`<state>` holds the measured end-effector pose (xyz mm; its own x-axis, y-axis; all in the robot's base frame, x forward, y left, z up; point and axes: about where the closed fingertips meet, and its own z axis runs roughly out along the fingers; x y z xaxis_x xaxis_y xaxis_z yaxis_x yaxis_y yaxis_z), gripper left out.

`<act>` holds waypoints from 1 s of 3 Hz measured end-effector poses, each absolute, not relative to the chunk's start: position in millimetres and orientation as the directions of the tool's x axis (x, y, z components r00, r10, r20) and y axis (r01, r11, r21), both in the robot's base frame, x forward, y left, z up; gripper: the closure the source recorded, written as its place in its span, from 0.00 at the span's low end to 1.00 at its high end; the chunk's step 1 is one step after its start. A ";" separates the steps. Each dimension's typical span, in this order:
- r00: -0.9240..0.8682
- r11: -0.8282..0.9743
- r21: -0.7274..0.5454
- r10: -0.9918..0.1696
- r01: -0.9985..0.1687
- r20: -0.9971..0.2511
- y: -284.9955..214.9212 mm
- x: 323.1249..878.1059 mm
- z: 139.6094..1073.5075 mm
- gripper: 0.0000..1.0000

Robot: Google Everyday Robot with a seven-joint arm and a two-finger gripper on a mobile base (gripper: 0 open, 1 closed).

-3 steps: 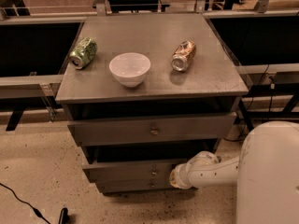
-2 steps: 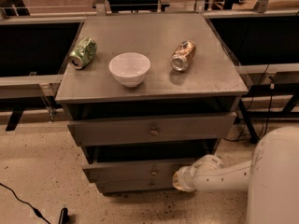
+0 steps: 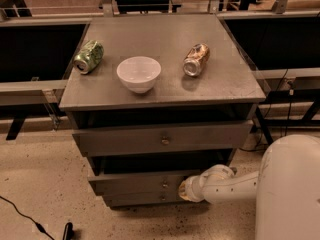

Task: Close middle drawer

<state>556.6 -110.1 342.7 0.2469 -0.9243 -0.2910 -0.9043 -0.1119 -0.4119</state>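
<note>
The grey cabinet has three drawer fronts. The middle drawer (image 3: 140, 181) has a small brass knob (image 3: 165, 184). It stands out a little from the cabinet, with a dark gap above it. My gripper (image 3: 184, 189), at the end of a white arm (image 3: 225, 184), is low at the right end of the middle drawer's front, against it or very close to it. The larger top drawer (image 3: 160, 139) above it also stands slightly out. The slim bottom front (image 3: 140, 199) lies just below the gripper's level.
On the cabinet top (image 3: 165, 39) are a green can (image 3: 89, 57) lying on its side, a white bowl (image 3: 139, 74) and a crushed brown can (image 3: 196, 60). My white body (image 3: 292, 194) fills the lower right. A black cable (image 3: 30, 219) runs over the floor at lower left.
My white body and arm have barely shifted in the view. The gripper stays at the right end of the middle drawer's front, a little further left than before.
</note>
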 end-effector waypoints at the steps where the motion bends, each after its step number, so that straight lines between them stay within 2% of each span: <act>1: 0.250 -0.113 -0.416 -0.924 -0.902 -0.291 -106.6 558.6 342.8 1.00; 3: 0.269 -0.124 -0.452 -0.923 -0.884 -0.274 -99.7 581.1 355.4 1.00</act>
